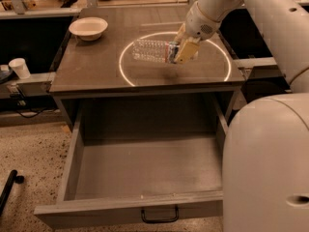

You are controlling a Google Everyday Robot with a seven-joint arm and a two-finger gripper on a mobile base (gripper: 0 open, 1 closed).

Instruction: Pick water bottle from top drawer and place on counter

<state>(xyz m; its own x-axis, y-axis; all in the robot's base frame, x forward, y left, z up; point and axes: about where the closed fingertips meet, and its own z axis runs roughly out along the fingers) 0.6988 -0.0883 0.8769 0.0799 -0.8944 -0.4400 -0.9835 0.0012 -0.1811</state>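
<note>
Gripper [179, 52] over the counter [96, 66], inside the white circle [126, 76], fingers clenched on the label end of the water bottle [150, 50]. Water bottle held horizontal, base toward the white bowl [88, 28] side, shadow on the counter beneath it; contact with the surface not determinable. Top drawer [145, 166] pulled open below the counter, black pull handle [159, 216] on its front panel.

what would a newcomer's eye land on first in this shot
The gripper, over the middle of the counter, holds the clear water bottle sideways by its neck end, inside the white circle. Below, the top drawer stands pulled wide open with nothing in it, and a white bowl sits at the counter's far left corner.
</note>
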